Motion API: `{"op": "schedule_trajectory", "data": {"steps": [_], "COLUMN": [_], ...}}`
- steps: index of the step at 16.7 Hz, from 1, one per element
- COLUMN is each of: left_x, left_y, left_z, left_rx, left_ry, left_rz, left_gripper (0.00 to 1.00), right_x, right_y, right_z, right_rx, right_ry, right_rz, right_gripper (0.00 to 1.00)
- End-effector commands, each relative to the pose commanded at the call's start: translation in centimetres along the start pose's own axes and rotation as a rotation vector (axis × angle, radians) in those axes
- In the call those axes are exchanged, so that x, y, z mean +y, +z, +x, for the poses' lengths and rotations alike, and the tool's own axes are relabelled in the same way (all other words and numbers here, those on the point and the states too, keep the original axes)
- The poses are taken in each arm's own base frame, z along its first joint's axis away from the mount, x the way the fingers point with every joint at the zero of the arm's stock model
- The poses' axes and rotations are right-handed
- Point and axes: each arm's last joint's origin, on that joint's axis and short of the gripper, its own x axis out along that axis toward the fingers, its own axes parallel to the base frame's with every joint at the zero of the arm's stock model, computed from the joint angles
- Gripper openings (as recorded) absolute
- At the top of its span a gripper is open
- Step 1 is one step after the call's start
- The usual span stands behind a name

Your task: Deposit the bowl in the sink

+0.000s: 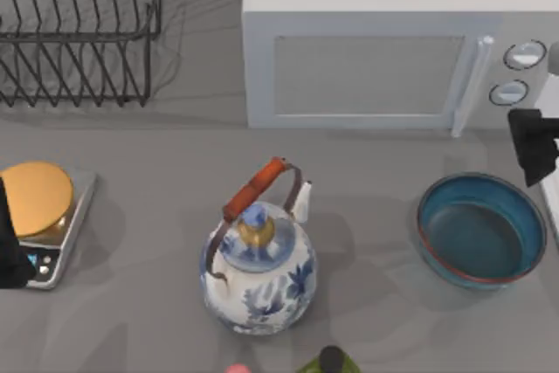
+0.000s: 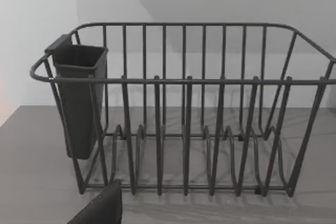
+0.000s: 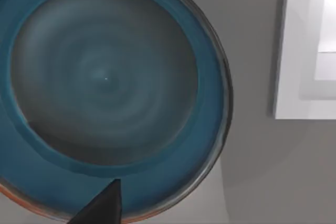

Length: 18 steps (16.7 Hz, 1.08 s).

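My right gripper [image 1: 534, 148] hangs at the table's right edge, just behind the bowl [image 1: 480, 229]; I cannot tell how it is set. In the right wrist view one dark fingertip [image 3: 102, 205] juts over the bowl's near rim. The bowl sits upright on the grey table [image 1: 131, 303], just beside the white rim of the sink [image 3: 296, 51] on the right. My left arm [image 1: 10, 242] is parked at the left edge by the scale [image 1: 48, 216]. A teapot [image 1: 258, 268] stands mid-table, the microwave [image 1: 384, 50] behind it, and a wire dish rack [image 2: 184, 119] at the back left against a pale wall.
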Motion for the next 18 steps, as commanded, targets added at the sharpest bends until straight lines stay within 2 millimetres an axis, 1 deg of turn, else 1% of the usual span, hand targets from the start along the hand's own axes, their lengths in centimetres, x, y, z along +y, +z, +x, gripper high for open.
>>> {"op": "schedule_trajectory", "data": {"steps": [3,8,10,12,16,18], "left_x": [0.0,0.0,0.0,0.0,0.0,0.0], "left_y": [0.0,0.0,0.0,0.0,0.0,0.0], "left_z": [0.0,0.0,0.0,0.0,0.0,0.0], "left_rx": [0.0,0.0,0.0,0.0,0.0,0.0], "left_ry": [0.0,0.0,0.0,0.0,0.0,0.0], "left_rz": [0.0,0.0,0.0,0.0,0.0,0.0], "left_gripper": [1.0,1.0,1.0,1.0,1.0,1.0], "right_x": [0.4,0.2,0.2,0.3,0.3,0.3], "right_y": [0.9,0.9,0.9,0.9,0.9,0.6], "right_z": [0.7,0.7,1.2,2.8,7.7,9.7], "right_rx": [0.064,0.066,0.07,0.074,0.056,0.061], "right_ry": [-0.012,-0.013,-0.014,-0.014,-0.011,-0.012], "right_rz": [0.003,0.008,0.006,0.004,0.004,0.004], "right_gripper": [1.0,1.0,1.0,1.0,1.0,1.0]}}
